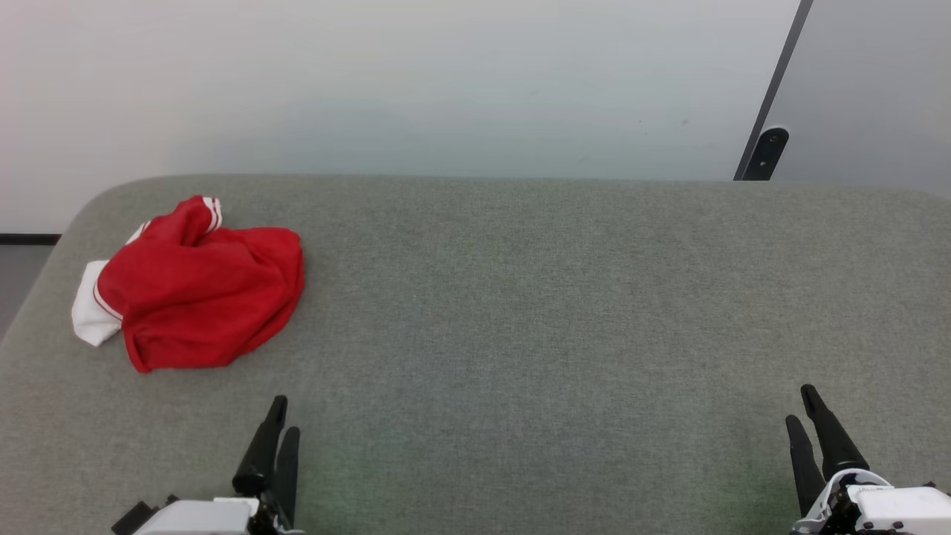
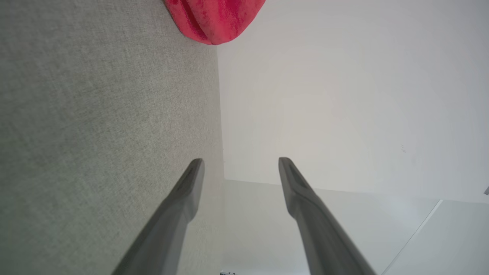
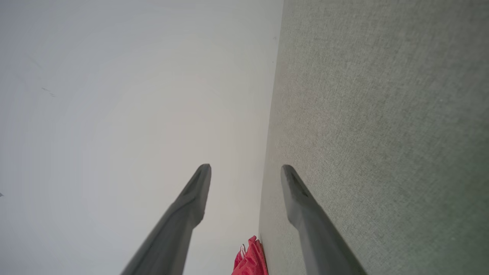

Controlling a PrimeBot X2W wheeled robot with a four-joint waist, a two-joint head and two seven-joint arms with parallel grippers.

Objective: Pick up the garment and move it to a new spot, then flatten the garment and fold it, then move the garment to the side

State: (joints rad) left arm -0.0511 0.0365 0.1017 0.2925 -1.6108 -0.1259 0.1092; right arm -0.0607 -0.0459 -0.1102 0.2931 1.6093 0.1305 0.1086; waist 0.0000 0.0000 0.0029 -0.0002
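Observation:
The garment (image 1: pixel 197 286) lies crumpled on the left part of the grey table (image 1: pixel 520 312), bright red with a white sleeve poking out at its left side. Its red edge shows at the top of the left wrist view (image 2: pixel 214 19) and at the bottom of the right wrist view (image 3: pixel 250 261). My left gripper (image 1: pixel 282 416) hovers near the table's front edge, below and right of the garment, fingers apart and empty (image 2: pixel 240 160). My right gripper (image 1: pixel 801 405) stands at the front right, far from the garment, also open and empty (image 3: pixel 246 166).
A pale wall (image 1: pixel 409 82) rises behind the table. A dark slanted post with a rounded bracket (image 1: pixel 769 148) stands at the back right. The table's rounded left corner (image 1: pixel 82 204) is close to the garment.

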